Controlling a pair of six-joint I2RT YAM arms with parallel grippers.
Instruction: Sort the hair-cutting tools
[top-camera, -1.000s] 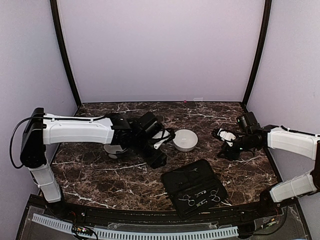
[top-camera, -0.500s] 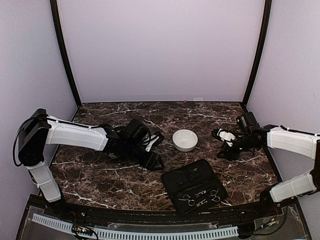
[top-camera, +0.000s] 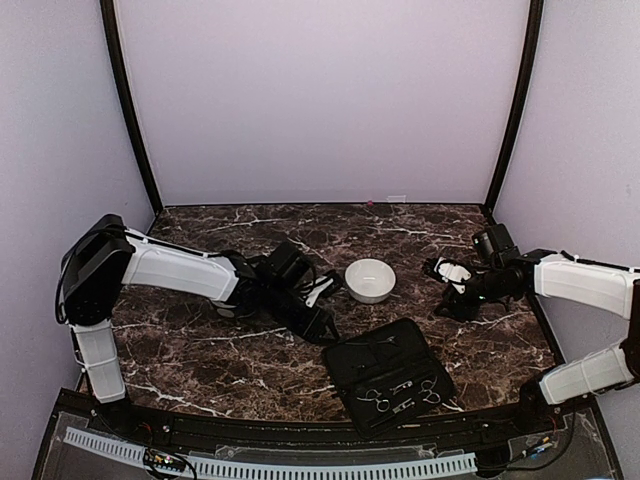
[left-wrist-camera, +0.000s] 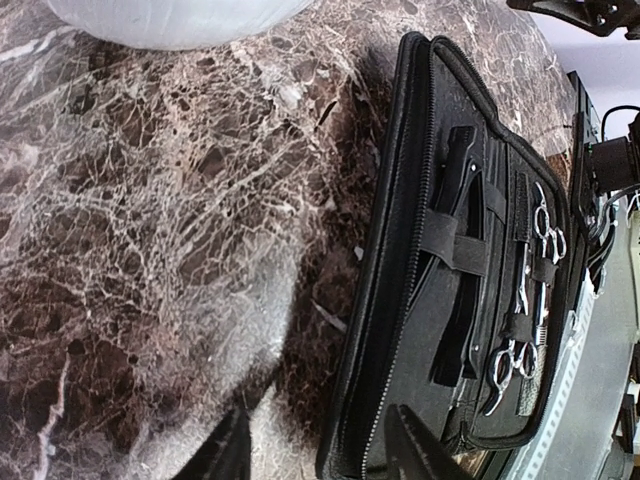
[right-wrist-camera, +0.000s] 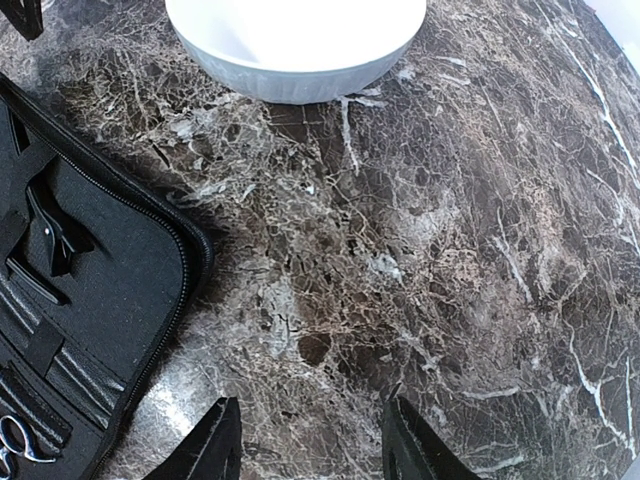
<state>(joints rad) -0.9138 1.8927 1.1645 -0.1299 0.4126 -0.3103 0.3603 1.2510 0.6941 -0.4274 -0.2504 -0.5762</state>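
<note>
The hair-cutting tools lie strapped in an open black case (top-camera: 390, 373): silvery scissors (top-camera: 376, 401) at its near end, a second pair (top-camera: 430, 391) beside them. In the left wrist view the scissors (left-wrist-camera: 547, 230) and the other pair (left-wrist-camera: 509, 364) show along the case's (left-wrist-camera: 465, 270) near side, with dark stick-like pieces under the straps. My left gripper (top-camera: 322, 325) hovers open over the case's left edge, nothing held (left-wrist-camera: 320, 455). Open and empty too, my right gripper (top-camera: 443, 291) hangs over bare marble right of the case (right-wrist-camera: 312, 450).
A white bowl (top-camera: 370, 280) stands behind the case, seen also in the right wrist view (right-wrist-camera: 295, 40) and at the top of the left wrist view (left-wrist-camera: 170, 20). The left arm lies low across the table's left half. Purple walls enclose the marble table (top-camera: 200, 350).
My left arm has come down by the case's left edge, and its jaws have narrowed somewhat. The right arm has not moved.
</note>
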